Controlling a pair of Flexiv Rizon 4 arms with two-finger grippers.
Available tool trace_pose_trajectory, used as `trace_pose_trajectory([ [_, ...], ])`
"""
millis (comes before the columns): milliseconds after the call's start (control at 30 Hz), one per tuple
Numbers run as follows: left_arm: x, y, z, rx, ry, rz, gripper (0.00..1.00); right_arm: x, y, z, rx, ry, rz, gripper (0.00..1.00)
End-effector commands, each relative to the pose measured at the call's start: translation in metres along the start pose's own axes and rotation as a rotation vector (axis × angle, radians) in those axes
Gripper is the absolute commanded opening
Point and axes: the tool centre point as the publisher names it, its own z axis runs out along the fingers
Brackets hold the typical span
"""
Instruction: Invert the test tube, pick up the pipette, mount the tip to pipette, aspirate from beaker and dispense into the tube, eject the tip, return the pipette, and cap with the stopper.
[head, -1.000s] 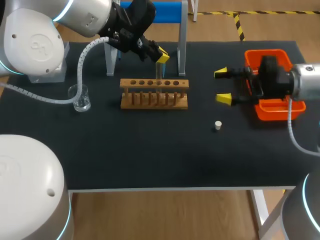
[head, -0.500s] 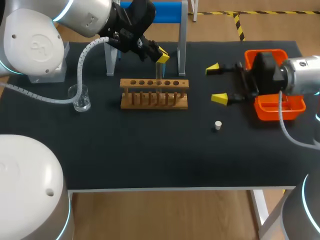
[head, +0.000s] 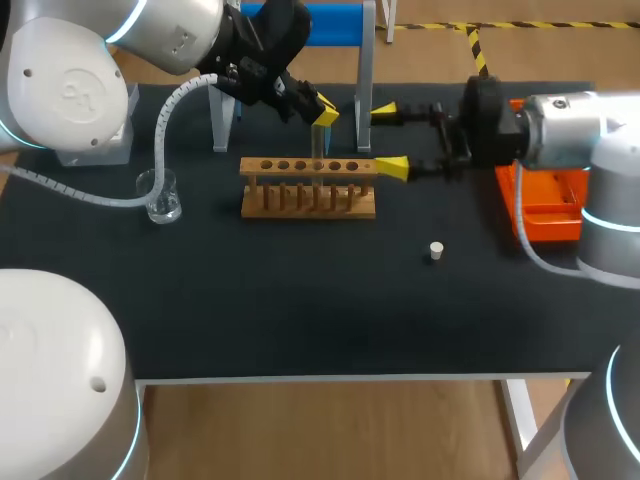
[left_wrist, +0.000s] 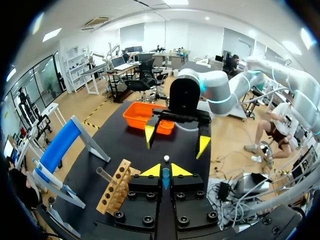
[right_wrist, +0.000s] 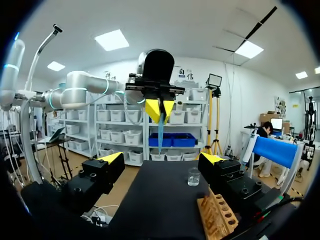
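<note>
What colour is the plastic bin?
The bin is orange, clearest in the left wrist view.

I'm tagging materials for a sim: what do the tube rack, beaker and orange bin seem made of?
Tube rack: wood, matte tan, with dowel pegs. Beaker: clear, glossy, glass or plastic, cannot tell which. Orange bin: probably moulded plastic, uniform bright colour.

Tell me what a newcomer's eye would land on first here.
The left gripper is shut on a slim blue object, and the test tube stands upright in the wooden rack near the table's back. The right gripper hangs wide open just beside the rack's right end, with the orange tray to its right.
</note>
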Motion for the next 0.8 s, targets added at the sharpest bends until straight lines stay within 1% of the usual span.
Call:
trace_pose_trajectory([
  [33, 0.0, -0.001, 0.0, -0.005, 0.001, -0.002, 0.0, 0.002, -0.001, 0.016, 0.003, -0.018, 0.009, 1.0],
  [400, 0.0, -0.001, 0.0, -0.005, 0.001, -0.002, 0.0, 0.002, 0.007, 0.035, -0.012, -0.011, 0.007, 1.0],
  [800, 0.0, -0.001, 0.0, -0.005, 0.001, -0.002, 0.0, 0.0, 0.013, 0.052, 0.001, 0.008, -0.011, 1.0],
])
